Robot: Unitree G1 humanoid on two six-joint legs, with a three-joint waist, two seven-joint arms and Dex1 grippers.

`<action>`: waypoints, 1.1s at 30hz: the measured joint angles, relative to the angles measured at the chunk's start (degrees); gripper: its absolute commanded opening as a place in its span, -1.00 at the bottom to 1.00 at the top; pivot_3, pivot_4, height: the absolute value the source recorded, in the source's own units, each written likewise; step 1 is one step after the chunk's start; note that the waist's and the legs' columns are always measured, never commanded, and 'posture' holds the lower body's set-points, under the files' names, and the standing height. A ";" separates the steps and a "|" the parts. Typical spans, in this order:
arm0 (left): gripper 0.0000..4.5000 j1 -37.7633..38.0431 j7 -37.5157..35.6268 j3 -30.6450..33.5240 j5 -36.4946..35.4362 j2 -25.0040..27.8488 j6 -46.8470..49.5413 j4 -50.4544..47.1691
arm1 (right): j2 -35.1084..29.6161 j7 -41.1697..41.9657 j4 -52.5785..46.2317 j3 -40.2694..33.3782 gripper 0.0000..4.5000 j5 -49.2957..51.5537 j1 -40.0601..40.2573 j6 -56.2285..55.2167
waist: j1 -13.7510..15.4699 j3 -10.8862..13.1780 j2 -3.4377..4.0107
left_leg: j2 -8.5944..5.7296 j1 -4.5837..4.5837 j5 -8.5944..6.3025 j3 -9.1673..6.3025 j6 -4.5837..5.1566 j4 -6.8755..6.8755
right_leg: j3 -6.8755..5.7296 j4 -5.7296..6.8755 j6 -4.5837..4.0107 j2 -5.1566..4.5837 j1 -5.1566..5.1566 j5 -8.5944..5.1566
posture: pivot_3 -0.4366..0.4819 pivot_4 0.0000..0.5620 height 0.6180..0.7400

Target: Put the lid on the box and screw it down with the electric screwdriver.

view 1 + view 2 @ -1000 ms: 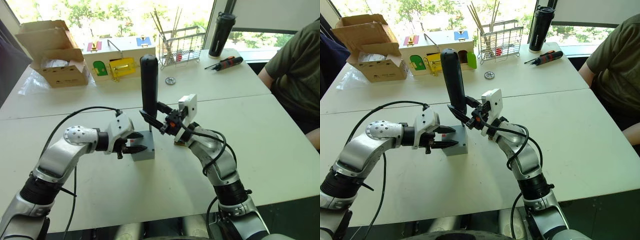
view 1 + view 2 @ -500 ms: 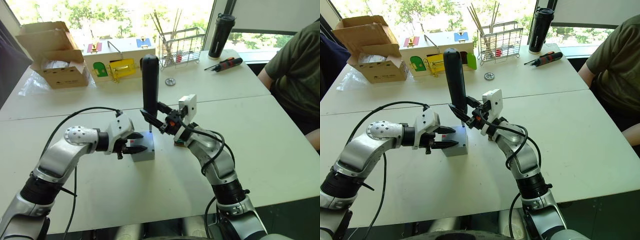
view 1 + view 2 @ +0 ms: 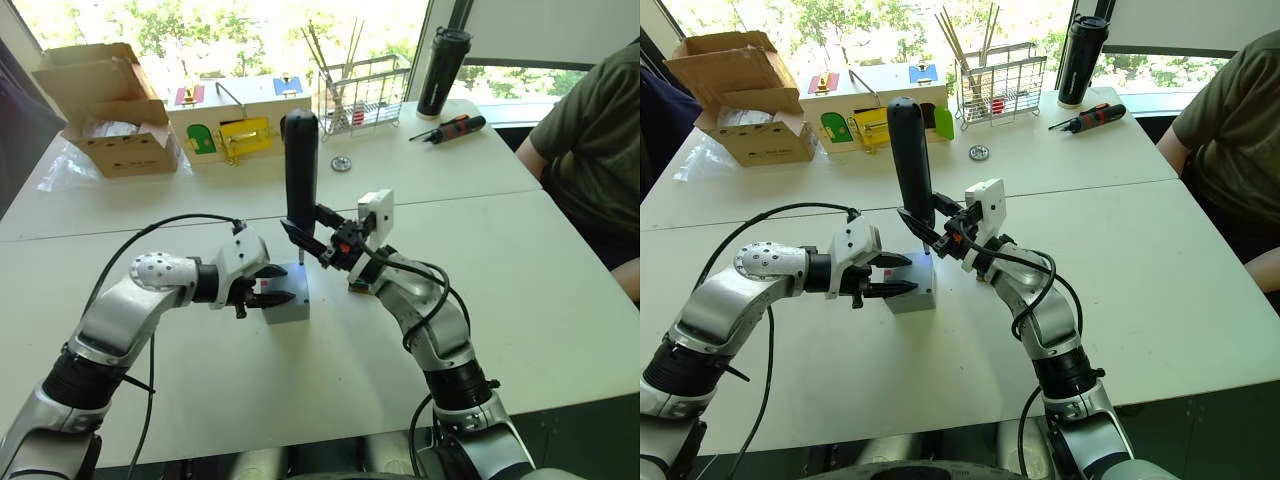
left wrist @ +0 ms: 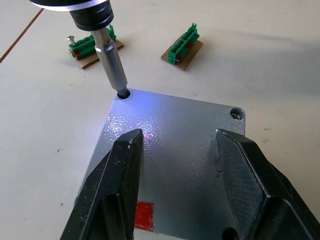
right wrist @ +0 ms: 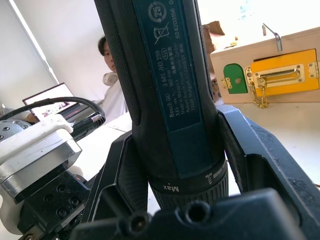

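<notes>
The grey box (image 3: 288,306) stands on the white table with the lid (image 4: 170,112) lying flat on top of it. My left gripper (image 3: 272,287) is open, its two black fingers (image 4: 125,165) spread just over the lid's near side. My right gripper (image 3: 306,240) is shut on the electric screwdriver (image 3: 300,170), a long black tool held upright. Its metal bit (image 4: 111,62) sits in one corner hole of the lid. A screw head (image 4: 236,114) shows in the neighbouring corner hole. A red sticker (image 4: 144,216) marks the lid near my left fingers.
Two green terminal blocks (image 4: 182,42) lie on the table beyond the box. At the back stand a cardboard box (image 3: 105,110), a wooden box with coloured doors (image 3: 235,120), a wire rack (image 3: 362,90), a black bottle (image 3: 442,72) and a hand screwdriver (image 3: 452,125). A person (image 3: 590,130) sits at the right.
The electric screwdriver's top has tipped slightly to the right and now stands more upright. My left gripper has stayed at the lid.
</notes>
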 measured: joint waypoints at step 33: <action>0.05 -8.59 -2.59 3.33 -5.36 -3.75 1.95 1.17 | -29.88 -13.70 -3.94 -27.85 -0.20 25.87 -28.81 63.51 | 1.80 0.46 0.19 | -0.06 -1.21 0.07 -0.03 -0.06 0.53 | -0.10 -0.11 0.00 -0.18 -0.52 0.01 | -0.05 -0.47 1.00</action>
